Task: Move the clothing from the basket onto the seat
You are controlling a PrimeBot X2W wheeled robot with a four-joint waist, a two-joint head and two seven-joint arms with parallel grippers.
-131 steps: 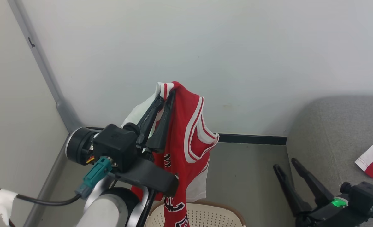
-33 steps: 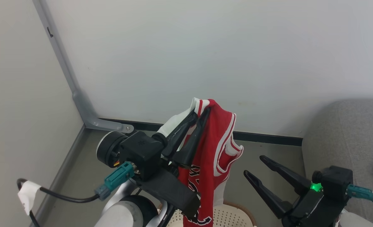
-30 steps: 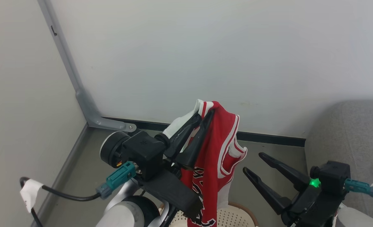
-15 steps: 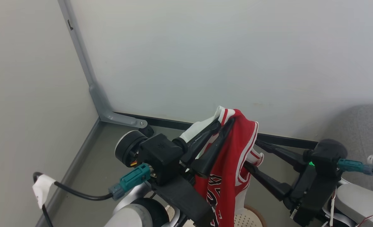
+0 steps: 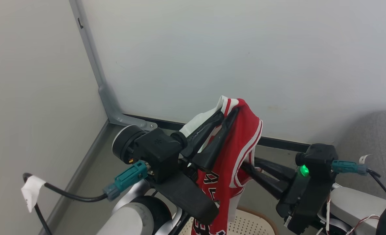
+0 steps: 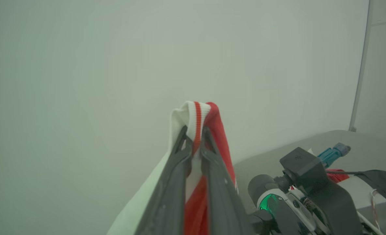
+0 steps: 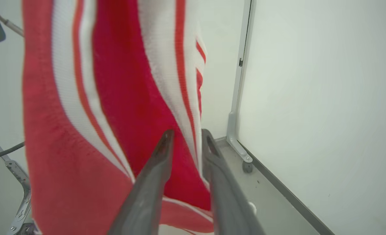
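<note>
My left claw (image 5: 228, 112) clenched on top striped edge of red shiny white-trimmed jersey (image 5: 242, 143), hanging before pale wall (image 5: 212, 49); my right claw (image 7: 186, 134) straddles side trim, grip unclear.

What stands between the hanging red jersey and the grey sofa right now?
Only the robot's own right gripper and arm: its fingers straddle the jersey's striped edge, on the sofa side. The left gripper pinches the jersey's top above the basket. Nothing else visible blocks the way.
</note>
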